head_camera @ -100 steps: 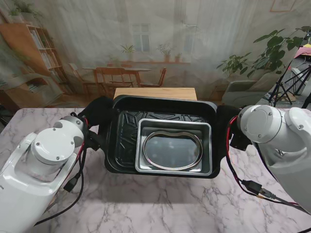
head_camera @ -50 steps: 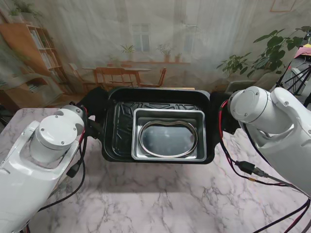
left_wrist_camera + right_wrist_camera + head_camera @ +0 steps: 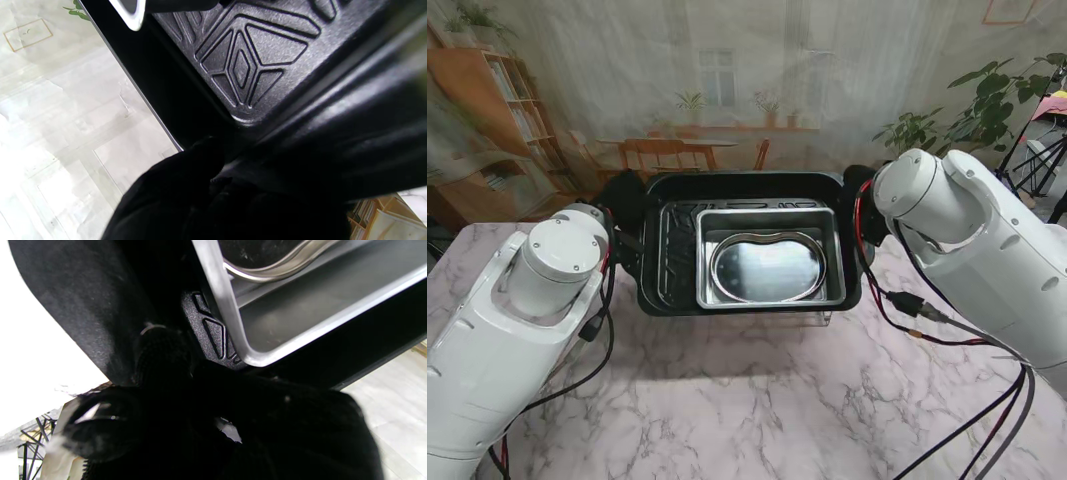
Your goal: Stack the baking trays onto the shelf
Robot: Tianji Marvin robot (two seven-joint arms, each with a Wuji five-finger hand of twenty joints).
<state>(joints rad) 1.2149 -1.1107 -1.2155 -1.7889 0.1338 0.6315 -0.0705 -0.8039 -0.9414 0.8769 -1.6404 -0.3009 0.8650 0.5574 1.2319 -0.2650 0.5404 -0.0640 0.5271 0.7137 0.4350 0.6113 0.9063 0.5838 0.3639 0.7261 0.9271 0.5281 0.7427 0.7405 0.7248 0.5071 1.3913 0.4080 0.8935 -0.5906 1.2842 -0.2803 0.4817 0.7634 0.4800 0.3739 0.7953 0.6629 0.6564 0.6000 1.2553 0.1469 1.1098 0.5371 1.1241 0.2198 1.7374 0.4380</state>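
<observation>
A black baking tray (image 3: 672, 262) with a patterned floor is held level between my two hands, off the table. Inside it lies a silver tray (image 3: 770, 213), and in that a kidney-shaped metal pan (image 3: 767, 270). My left hand (image 3: 623, 200), in a black glove, is shut on the tray's left rim. My right hand (image 3: 860, 192) is shut on its right rim. The left wrist view shows glove fingers (image 3: 186, 180) against the black tray (image 3: 253, 60). The right wrist view shows my right hand (image 3: 233, 426) beside the silver tray (image 3: 300, 313). The tray stack hides the shelf.
The marble table (image 3: 757, 400) spreads nearer to me. Black and red cables (image 3: 927, 318) trail from the right arm. A printed room backdrop (image 3: 727, 80) stands behind the table. Potted plants (image 3: 987, 100) and a tripod stand at far right.
Both hands have carried the tray stack farther from me and slightly higher. The wooden shelf top seen earlier behind the tray is now covered by it.
</observation>
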